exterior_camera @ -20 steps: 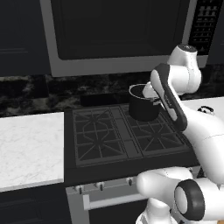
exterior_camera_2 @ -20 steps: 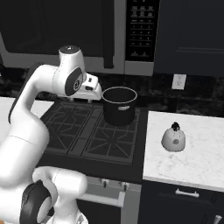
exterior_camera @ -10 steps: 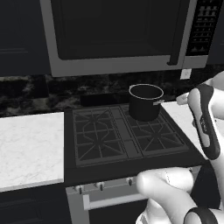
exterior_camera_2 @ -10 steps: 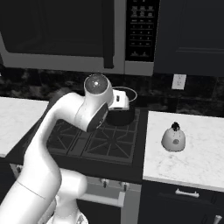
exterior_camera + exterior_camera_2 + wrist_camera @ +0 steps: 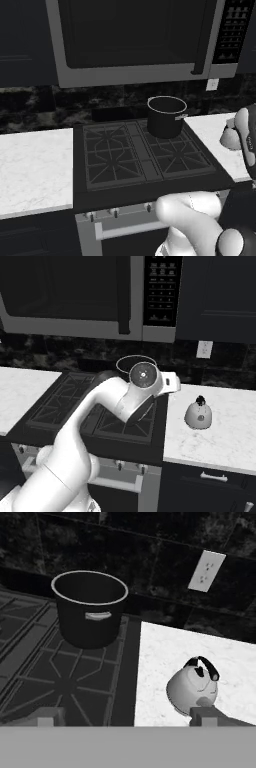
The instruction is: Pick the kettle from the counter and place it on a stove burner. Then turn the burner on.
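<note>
While the kettle sits on the counter, the hand seemingly hovers above, spread wide.

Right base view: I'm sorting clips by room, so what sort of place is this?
A rendered home kitchen, most likely: a black gas cooktop with a pot on it, a microwave mounted above, and a kettle on a white marble counter.
</note>
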{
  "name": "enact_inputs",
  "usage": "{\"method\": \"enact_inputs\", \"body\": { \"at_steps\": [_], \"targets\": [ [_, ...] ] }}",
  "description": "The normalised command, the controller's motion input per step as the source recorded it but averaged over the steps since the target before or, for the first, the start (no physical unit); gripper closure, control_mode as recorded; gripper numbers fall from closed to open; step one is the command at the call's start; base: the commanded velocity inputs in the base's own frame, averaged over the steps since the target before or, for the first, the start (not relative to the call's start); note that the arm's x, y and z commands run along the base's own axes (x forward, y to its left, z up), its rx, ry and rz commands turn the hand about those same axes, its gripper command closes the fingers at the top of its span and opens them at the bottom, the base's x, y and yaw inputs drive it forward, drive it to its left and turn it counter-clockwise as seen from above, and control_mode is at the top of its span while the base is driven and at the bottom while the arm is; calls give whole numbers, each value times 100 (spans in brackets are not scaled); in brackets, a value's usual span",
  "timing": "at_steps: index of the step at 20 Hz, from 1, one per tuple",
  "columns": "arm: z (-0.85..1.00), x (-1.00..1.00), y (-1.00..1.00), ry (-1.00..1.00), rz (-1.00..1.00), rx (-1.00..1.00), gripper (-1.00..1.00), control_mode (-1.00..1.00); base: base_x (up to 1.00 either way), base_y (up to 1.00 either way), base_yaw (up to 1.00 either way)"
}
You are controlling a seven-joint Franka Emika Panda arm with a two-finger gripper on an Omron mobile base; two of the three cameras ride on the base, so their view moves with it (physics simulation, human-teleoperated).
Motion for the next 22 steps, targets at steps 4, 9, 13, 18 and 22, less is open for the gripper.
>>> {"method": "enact_inputs", "body": {
  "at_steps": [4,9,13,18,22],
  "targets": [
    [-45,28,-100,13,7,-10,-100,-100,0,0,0],
    [-56,36,-100,14,2,-12,-100,-100,0,0,0],
    [-62,59,-100,13,0,-12,-100,-100,0,0,0],
    [-24,73,-15,21,-3,-5,-100,-100,0,0,0],
    [-1,32,0,21,-3,-1,-100,-100,0,0,0]
  ]
}}
